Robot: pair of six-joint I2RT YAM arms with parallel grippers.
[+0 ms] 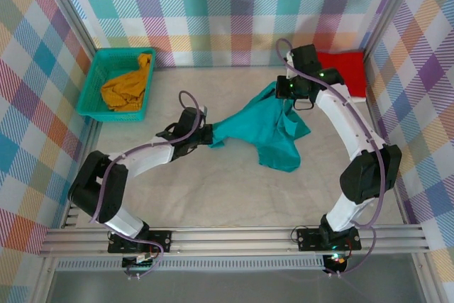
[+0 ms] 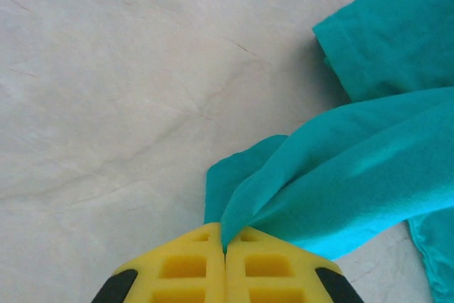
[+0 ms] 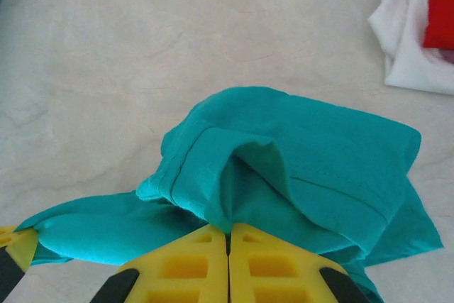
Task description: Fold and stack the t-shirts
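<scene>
Cloth of teal t-shirt [image 2: 369, 175] pinched by closed left pincer [image 2: 225, 248]; closed right pincer [image 3: 228, 233] likewise.

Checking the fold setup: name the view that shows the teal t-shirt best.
Top external: the whole teal t-shirt spans between left gripper and right gripper. Left wrist shows one pinched edge; right wrist, a bunched fold.

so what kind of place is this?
Likely a lab test booth, not a home: plaid backdrop panels wall in the table, two arms bolt to an aluminium rail, a mesh basket holds a mustard t-shirt.
</scene>
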